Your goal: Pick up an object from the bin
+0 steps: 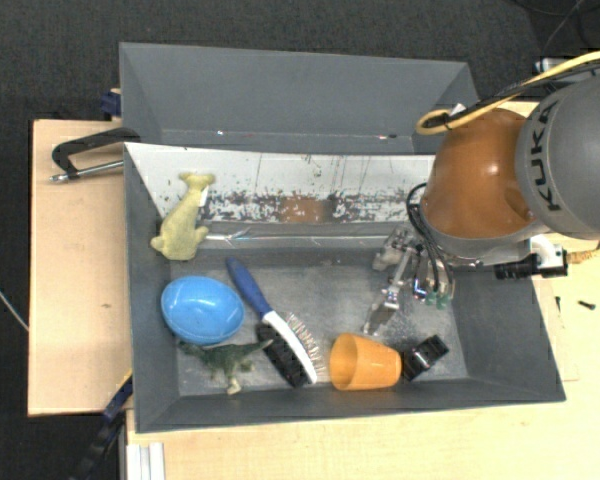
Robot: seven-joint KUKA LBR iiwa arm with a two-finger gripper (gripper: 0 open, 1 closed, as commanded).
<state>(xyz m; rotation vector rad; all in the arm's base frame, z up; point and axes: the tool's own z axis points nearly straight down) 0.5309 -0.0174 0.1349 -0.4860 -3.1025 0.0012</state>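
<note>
Progress: nothing lifted yet; every item lies in the grey bin [280, 93], so the whole pick is judged left to do.
Tool [390, 303]: over bare floor right of middle; how far open, cannot tell; nothing seen held.
Nearest candidates: orange cup [362, 363] on its side, just below the tool in the view; small black part [424, 355] touching the cup's right.
Farther left: blue-handled brush [270, 323], blue egg [201, 309], green dinosaur [225, 360].
</note>
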